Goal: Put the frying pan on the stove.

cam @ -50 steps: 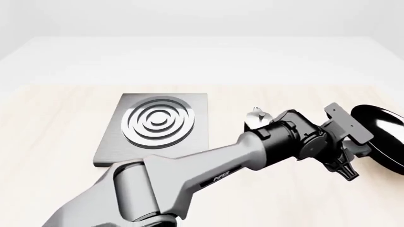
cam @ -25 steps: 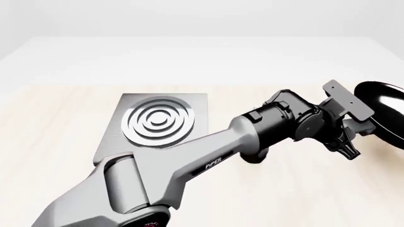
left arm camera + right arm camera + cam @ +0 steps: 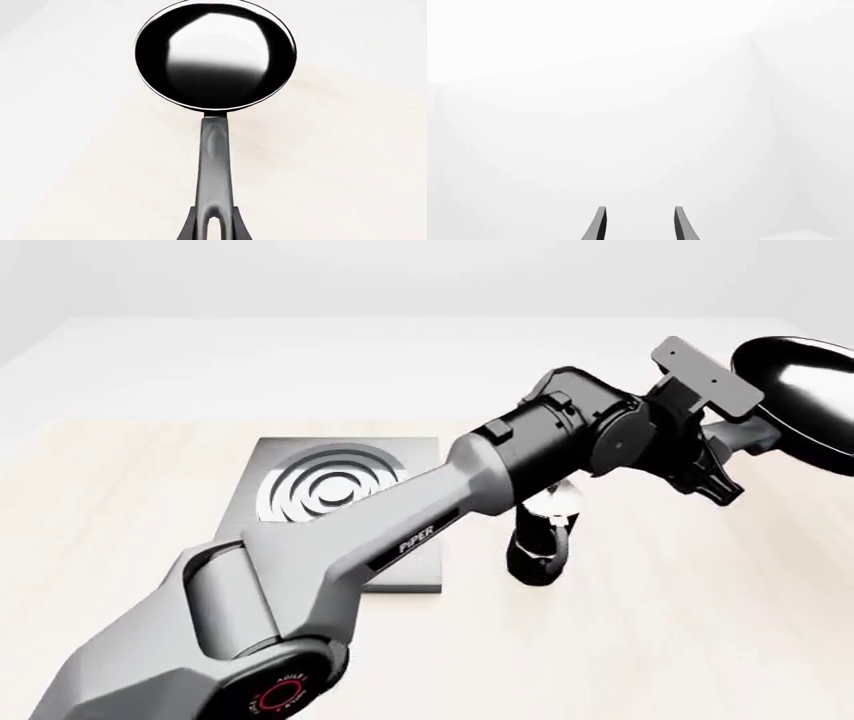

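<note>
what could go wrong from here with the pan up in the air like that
The left hand holds the frying pan only at the far tip of its long handle, so the pan could droop or twist in the grip. On the way to the stove, the arm or pan could clip the moka pot standing under the forearm beside the stove.

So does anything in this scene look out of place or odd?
Nothing looks damaged or spilled. The frying pan is simply up in the air at the right, held by its handle in the left arm's jaws, off to the side of the stove. A small moka pot stands upright between them.
</note>
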Controlling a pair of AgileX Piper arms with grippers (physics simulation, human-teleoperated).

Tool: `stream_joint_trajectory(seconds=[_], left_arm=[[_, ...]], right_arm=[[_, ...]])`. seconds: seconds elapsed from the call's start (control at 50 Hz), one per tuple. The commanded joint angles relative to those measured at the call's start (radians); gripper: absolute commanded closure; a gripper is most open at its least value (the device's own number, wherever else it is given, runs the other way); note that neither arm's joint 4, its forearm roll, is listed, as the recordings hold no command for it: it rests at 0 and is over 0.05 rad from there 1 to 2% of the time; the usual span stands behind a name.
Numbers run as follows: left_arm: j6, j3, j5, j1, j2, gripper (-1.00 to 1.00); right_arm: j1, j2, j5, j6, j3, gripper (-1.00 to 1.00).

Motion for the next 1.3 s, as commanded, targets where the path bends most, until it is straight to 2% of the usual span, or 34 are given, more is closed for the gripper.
stream_joint_trajectory(seconds=[0.02,0.34,0.44,0.54,0.68,0.84,0.94,1.02,1.3], left_arm=[[0.012,-0.028,-0.015,0.034,-0.051,1.00],[0.006,0.033,-0.052,0.081,-0.103,1.00],[0.000,-0.021,-0.034,0.096,-0.078,1.00],[-0.006,-0.006,-0.054,0.106,-0.079,1.00],[-0.014,-0.116,-0.009,0.129,-0.029,1.00],[-0.018,-0.175,0.013,0.149,0.004,1.00],[-0.020,-0.306,0.073,0.162,0.066,1.00],[-0.018,-0.367,0.103,0.169,0.097,1.00],[-0.017,-0.386,0.101,0.202,0.107,1.00]], right_arm=[[0.002,0.000,0.017,-0.001,-0.018,-1.00],[0.003,0.000,0.036,-0.004,-0.035,-1.00],[0.000,0.000,0.033,-0.004,-0.031,-1.00],[0.002,0.000,0.030,-0.008,-0.027,-1.00],[0.000,0.000,0.027,-0.009,-0.023,-1.00],[-0.001,0.000,0.027,-0.008,-0.020,-1.00],[0.001,0.000,0.031,-0.011,-0.023,-1.00],[0.000,0.000,0.031,-0.012,-0.021,-1.00],[-0.007,0.000,0.019,-0.009,-0.003,-1.00]])
